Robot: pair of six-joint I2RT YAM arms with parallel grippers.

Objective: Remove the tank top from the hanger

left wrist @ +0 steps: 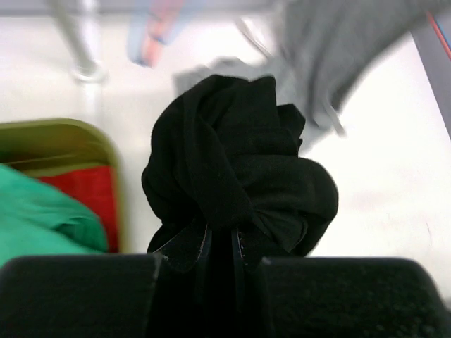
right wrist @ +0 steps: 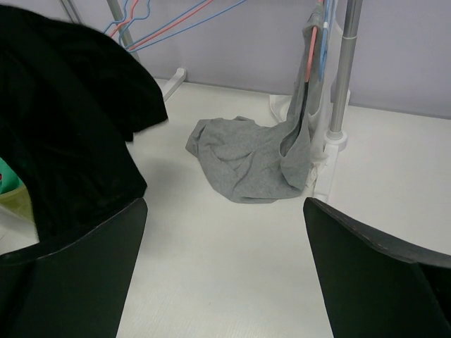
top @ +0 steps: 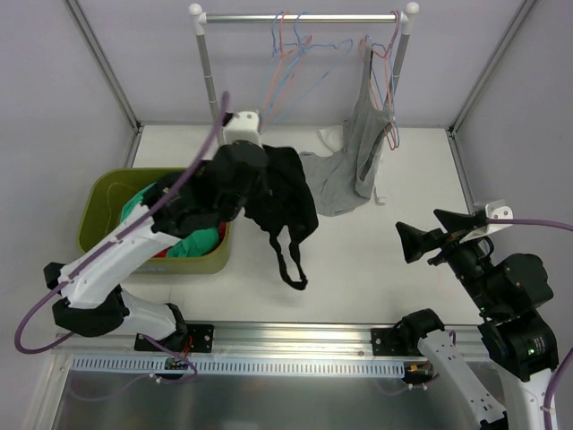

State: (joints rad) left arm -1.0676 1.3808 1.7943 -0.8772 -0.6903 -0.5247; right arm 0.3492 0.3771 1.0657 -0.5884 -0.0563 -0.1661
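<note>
Saw green bin (top: pixel 98 193) at left edge of the table (top: pixel 358 287). Beside it, found left gripper (left wrist: pixel 222 250) clamped on black tank top (top: pixel 286 202), up off the table. Saw grey top (top: pixel 336 179) hanging at far right corner, right gripper (right wrist: pixel 225 211) spread wide near right edge.

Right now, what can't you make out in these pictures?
- Left wrist view: the left gripper's fingertips, buried in the bunched black fabric tank top.
- Right wrist view: the hook of the pink wire hanger carrying the limp grey tank top, cut off by the top edge.
- Top view: much of the olive plastic bin's contents, under the left arm.
</note>
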